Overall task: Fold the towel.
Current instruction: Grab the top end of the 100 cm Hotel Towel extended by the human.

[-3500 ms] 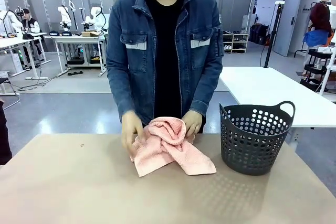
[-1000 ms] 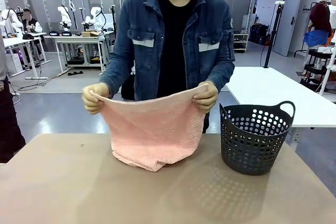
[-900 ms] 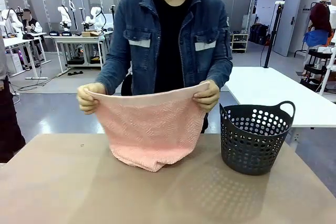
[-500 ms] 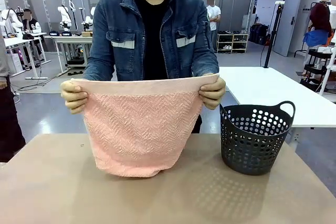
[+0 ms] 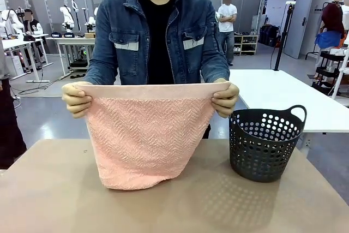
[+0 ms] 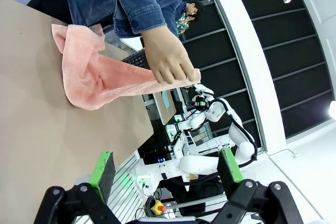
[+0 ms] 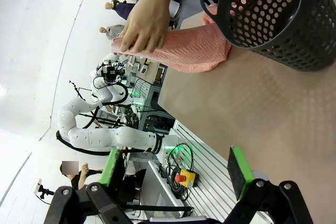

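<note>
The person at the far side holds the salmon-pink towel (image 5: 143,135) up by its two top corners, one hand (image 5: 76,100) at each end. It hangs spread out, plain band on top, lower edge resting on the tan table (image 5: 65,200). The towel (image 6: 100,77) also appears in the left wrist view, held by a hand (image 6: 167,59), and in the right wrist view the towel (image 7: 184,51) hangs beside the basket. My left gripper (image 6: 167,174) is open, nothing between its green pads, well back from the towel. My right gripper (image 7: 176,174) is open too, also apart from it.
A dark perforated basket (image 5: 265,141) with handles stands on the table's right, close to the towel's right edge; the basket (image 7: 273,17) fills the upper right of the right wrist view. Bare tabletop lies in front of the towel. Other tables and people are far behind.
The person has lifted the crumpled towel off the table and stretched it out wide between both hands, hands moving apart. The grippers stay open.
</note>
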